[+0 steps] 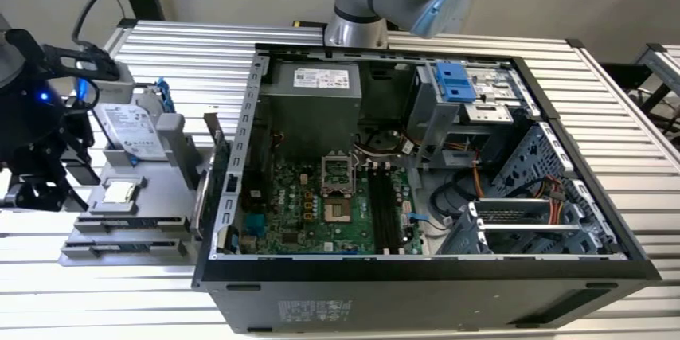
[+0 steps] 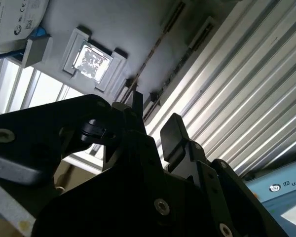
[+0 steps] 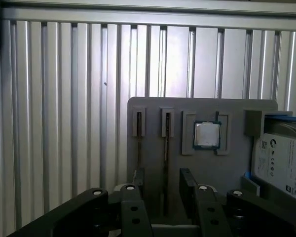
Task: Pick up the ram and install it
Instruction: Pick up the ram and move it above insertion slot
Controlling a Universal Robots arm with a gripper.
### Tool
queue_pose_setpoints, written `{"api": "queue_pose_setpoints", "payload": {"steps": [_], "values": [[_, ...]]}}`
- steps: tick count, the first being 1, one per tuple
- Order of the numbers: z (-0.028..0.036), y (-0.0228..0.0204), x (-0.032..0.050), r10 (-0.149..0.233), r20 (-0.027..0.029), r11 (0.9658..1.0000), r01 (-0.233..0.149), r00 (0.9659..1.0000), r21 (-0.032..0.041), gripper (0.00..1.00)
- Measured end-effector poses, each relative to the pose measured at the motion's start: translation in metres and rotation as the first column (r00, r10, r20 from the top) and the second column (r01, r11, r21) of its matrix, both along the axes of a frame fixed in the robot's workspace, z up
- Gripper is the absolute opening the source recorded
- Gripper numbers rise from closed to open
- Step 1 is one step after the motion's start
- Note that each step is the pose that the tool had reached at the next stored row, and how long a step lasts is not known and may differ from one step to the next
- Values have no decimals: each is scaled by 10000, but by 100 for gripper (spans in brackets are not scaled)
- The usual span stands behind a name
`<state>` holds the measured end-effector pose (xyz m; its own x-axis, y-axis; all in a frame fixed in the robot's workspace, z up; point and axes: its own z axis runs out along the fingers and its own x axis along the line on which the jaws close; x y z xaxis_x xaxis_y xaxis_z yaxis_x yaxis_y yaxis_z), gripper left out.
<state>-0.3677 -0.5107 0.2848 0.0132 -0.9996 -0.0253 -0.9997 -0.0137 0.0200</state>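
in grey holder (image 3: 153, 143), ram (image 3: 166, 148) on edge, lengthwise between spread claw (image 3: 163, 174)

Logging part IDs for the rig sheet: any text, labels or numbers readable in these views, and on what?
Nothing here can be quoted with confidence.
Hard drive label: lines of print and small symbols, not legible.
Power supply sticker: print present, too small to read.
Case sticker: print present, too small to read.
Processor chip: no marking can be made out.
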Motion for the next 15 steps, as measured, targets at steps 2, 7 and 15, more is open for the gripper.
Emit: {"api": "queue_pose_setpoints", "payload": {"steps": [2,7,15], "values": [[-17,-16,0,0,-1,10000,0,10000,-1,100],[-61,-56,0,-2,0,10000,2,10000,0,100],[-139,-90,-1,-6,-1,10000,6,10000,-1,100]]}}
